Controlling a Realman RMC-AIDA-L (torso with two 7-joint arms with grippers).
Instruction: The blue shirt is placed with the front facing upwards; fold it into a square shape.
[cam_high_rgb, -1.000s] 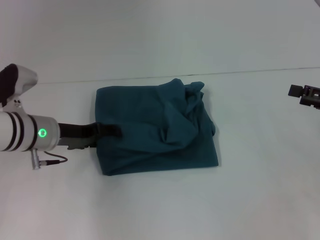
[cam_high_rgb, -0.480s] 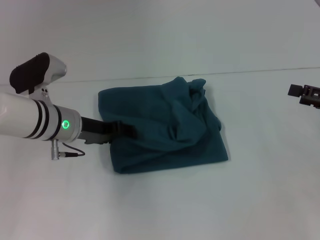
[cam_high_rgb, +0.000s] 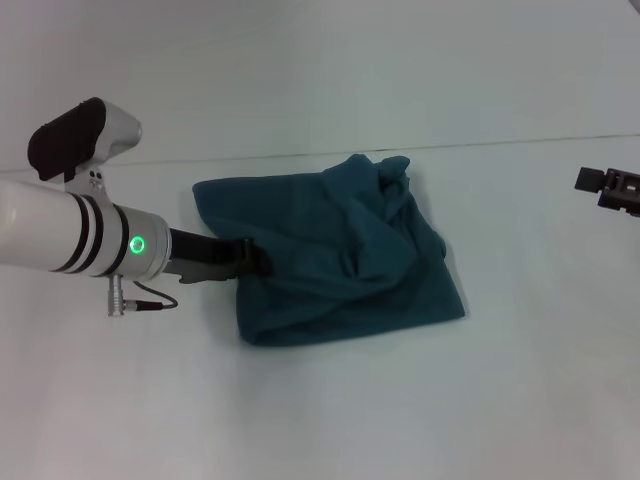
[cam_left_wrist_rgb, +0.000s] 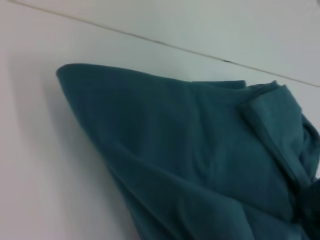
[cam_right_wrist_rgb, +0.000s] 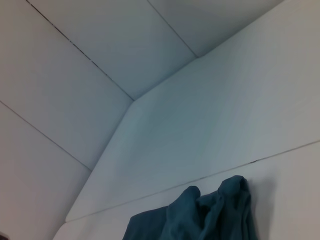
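1. Head view: lay on the pale, smooth table (cam_high_rgb: 320, 400) as a roughly four-sided bundle, the blue shirt (cam_high_rgb: 330, 255), soft matte teal cotton, flatter on its left half and heaped into rumpled, rounded folds toward the far right corner. Reached in from the left, the left gripper (cam_high_rgb: 255, 262), dark fingers pressed against the shirt's left edge, still closing on the cloth, the tips partly buried in fabric. Behind it, a glossy white cylindrical arm section with black bands and a green ring light. Sat parked at the far right edge, well apart from the shirt, the right gripper (cam_high_rgb: 610, 190); cannot tell whether its fingers were apart or together.

2. Left wrist view: filled most of the picture, the blue shirt (cam_left_wrist_rgb: 190, 155), with a smooth pointed corner, long shallow creases, and a thick folded hem band at one side.

3. Right wrist view: showed only the shirt's lumpy, peaked folds (cam_right_wrist_rgb: 210, 212) against flat pale panels with thin dark seams.
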